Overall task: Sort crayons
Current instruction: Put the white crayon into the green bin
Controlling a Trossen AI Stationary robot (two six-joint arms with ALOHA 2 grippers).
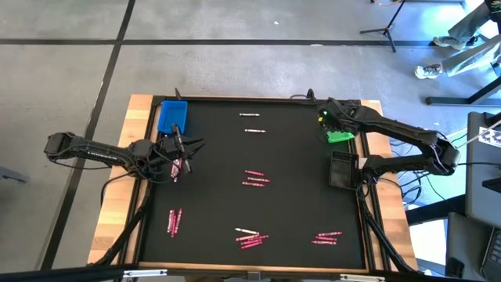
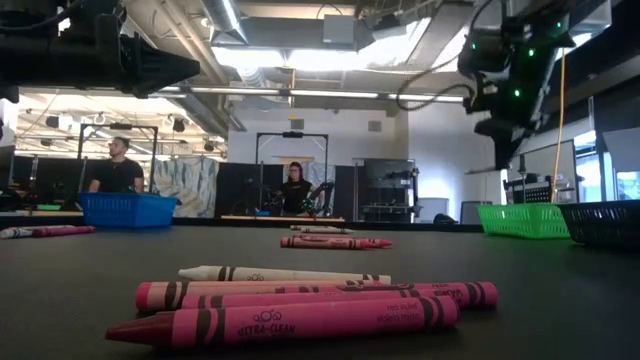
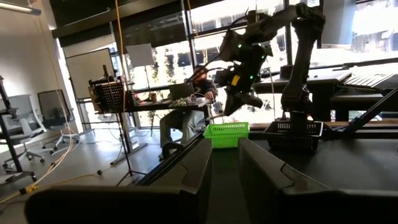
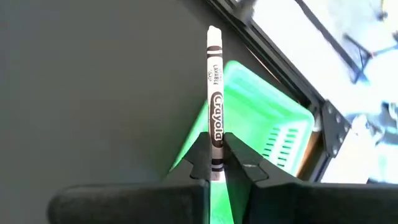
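Right wrist view: the right gripper (image 4: 217, 163) pinches a white crayon (image 4: 214, 93) between closed jaws, green tray (image 4: 273, 134) beneath for dropping.

The left gripper (image 3: 224, 180), jaws parted and empty, waits near the blue tray (image 1: 172, 116).

Ceiling panels (image 2: 270, 55) are blowing out white in my low view, and the windows (image 3: 205, 59) are glaring hard behind everything in the left wrist shot. The black counter (image 1: 297, 157) is soaking up light, barely showing shadows. My own fingers (image 3: 186, 180) are looking dark and blurry up close, and the nearest crayons (image 2: 290, 320) are going soft.
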